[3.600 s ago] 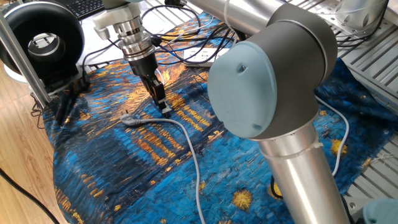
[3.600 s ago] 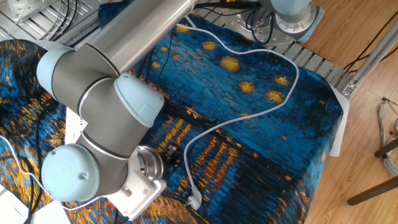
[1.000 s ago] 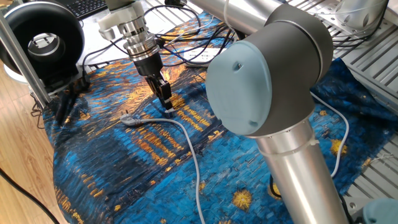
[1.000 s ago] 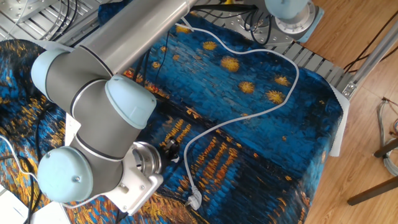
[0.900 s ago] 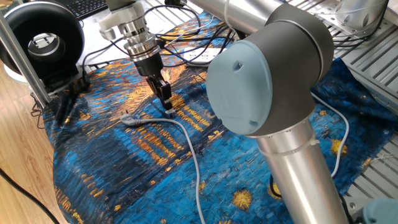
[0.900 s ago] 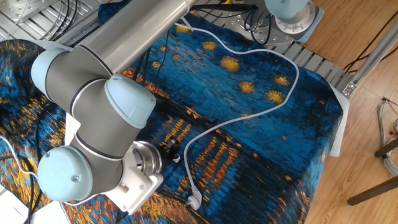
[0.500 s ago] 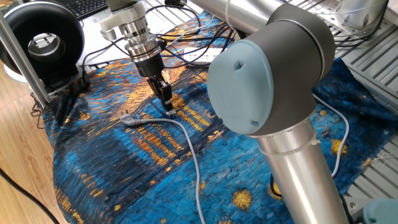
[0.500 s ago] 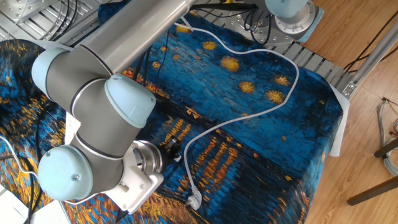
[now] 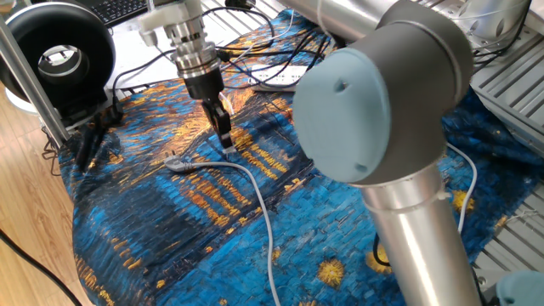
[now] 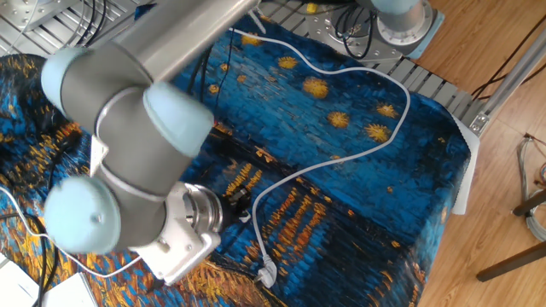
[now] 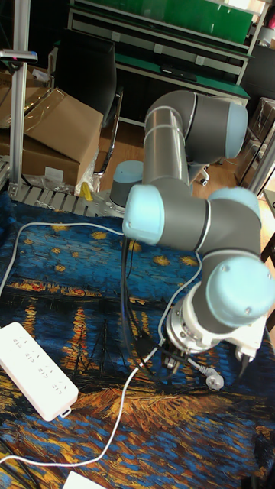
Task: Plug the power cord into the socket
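Observation:
My gripper (image 9: 225,143) points down at the blue painted cloth, its black fingers close together and their tips at the cloth. The power cord (image 11: 122,416), a thin white cable, runs from the table's near edge in the tall fixed view up to the gripper (image 11: 169,359). Its end sits between the fingers, mostly hidden, with a pale bit showing beside the gripper (image 10: 236,203). The socket (image 11: 34,370), a long white power strip, lies flat to the left, well apart from the gripper. Black cables partly cover the socket (image 9: 274,78) in one fixed view.
A thicker grey cable ends in a grey plug (image 9: 174,161) lying on the cloth just beside the gripper; the same plug (image 10: 267,275) shows near the cloth's edge. Black cables (image 9: 255,42) tangle behind. A black round device (image 9: 59,55) stands at the left edge.
The arm has shifted and blurs in the other fixed view. The gripper has moved slightly up and back. The grey plug lies where it was.

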`<state>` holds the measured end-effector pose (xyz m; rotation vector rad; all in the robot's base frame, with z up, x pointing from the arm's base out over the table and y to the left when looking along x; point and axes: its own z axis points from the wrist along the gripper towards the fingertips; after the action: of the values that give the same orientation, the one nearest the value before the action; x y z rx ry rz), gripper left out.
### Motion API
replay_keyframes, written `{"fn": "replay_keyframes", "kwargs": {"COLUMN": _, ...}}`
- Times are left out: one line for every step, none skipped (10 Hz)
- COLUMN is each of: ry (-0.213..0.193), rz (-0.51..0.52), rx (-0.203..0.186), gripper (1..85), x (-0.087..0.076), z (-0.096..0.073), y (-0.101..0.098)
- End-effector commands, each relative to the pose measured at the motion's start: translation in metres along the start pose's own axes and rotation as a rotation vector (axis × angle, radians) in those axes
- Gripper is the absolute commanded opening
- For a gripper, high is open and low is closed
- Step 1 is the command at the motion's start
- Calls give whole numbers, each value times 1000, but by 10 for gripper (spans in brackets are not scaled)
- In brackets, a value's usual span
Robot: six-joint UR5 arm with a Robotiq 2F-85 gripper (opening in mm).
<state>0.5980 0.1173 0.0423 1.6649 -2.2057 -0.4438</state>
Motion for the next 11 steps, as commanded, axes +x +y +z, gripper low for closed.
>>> {"fn": "replay_keyframes", "kwargs": {"ry": 35, "rz": 80, "rx": 123, "gripper": 13, "x": 21, "z": -37, "y": -13}}
{"fn": "replay_keyframes", "kwargs": {"ry": 62, "rz": 96, "rx": 184, "gripper": 13, "x": 33, "z": -57, "y": -24}}
{"fn": "replay_keyframes", "kwargs": {"ry": 75, "rz": 118, "rx": 261, "gripper": 13, "x": 41, "z": -76, "y": -42}}
{"fn": "replay_keyframes", "kwargs": {"ry": 62, "rz": 151, "rx": 315, "gripper": 13, "x": 41, "z": -90, "y": -52}}
{"fn": "replay_keyframes", "kwargs": {"ry": 38, "rz": 181, "rx": 370, "gripper": 13, "x": 38, "z": -98, "y": -64}}
{"fn": "replay_keyframes", "kwargs": {"ry": 27, "rz": 197, "rx": 423, "gripper": 13, "x": 40, "z": -104, "y": -77}}
{"fn": "replay_keyframes", "kwargs": {"ry": 29, "rz": 193, "rx": 446, "gripper": 13, "x": 46, "z": -108, "y": -86}}
{"fn": "replay_keyframes", "kwargs": {"ry": 43, "rz": 184, "rx": 455, "gripper": 13, "x": 52, "z": -109, "y": -92}}
{"fn": "replay_keyframes", "kwargs": {"ry": 76, "rz": 177, "rx": 471, "gripper": 13, "x": 62, "z": -111, "y": -98}}
{"fn": "replay_keyframes", "kwargs": {"ry": 113, "rz": 171, "rx": 484, "gripper": 13, "x": 73, "z": -111, "y": -101}}
{"fn": "replay_keyframes", "kwargs": {"ry": 138, "rz": 166, "rx": 486, "gripper": 13, "x": 83, "z": -110, "y": -101}}
